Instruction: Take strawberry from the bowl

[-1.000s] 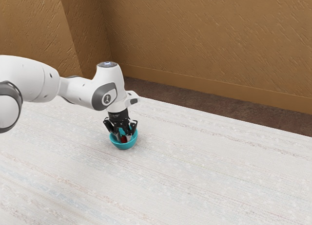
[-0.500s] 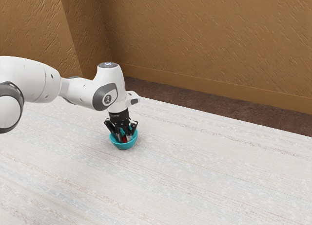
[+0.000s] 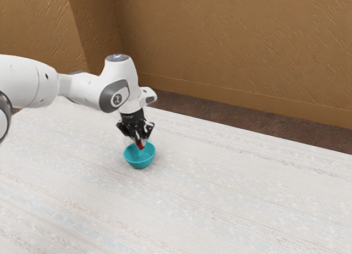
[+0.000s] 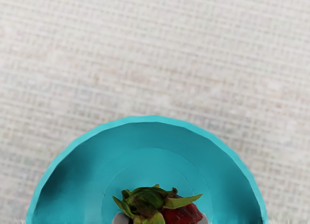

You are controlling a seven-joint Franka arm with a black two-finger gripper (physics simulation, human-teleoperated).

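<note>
The white arm (image 3: 82, 89) reaches out, end effector (image 3: 141, 143) pointing down, its fingers (image 4: 120, 218) clamped.

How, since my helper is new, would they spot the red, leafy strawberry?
On the pale, woven tabletop sits a round teal bowl. Above it, the black two-finger gripper pinches the strawberry, whose red flesh and green leaves neither bowl nor gripper shares.

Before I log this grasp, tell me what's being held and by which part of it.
The gripper holds the strawberry by opposite sides, near its leafy end.
</note>
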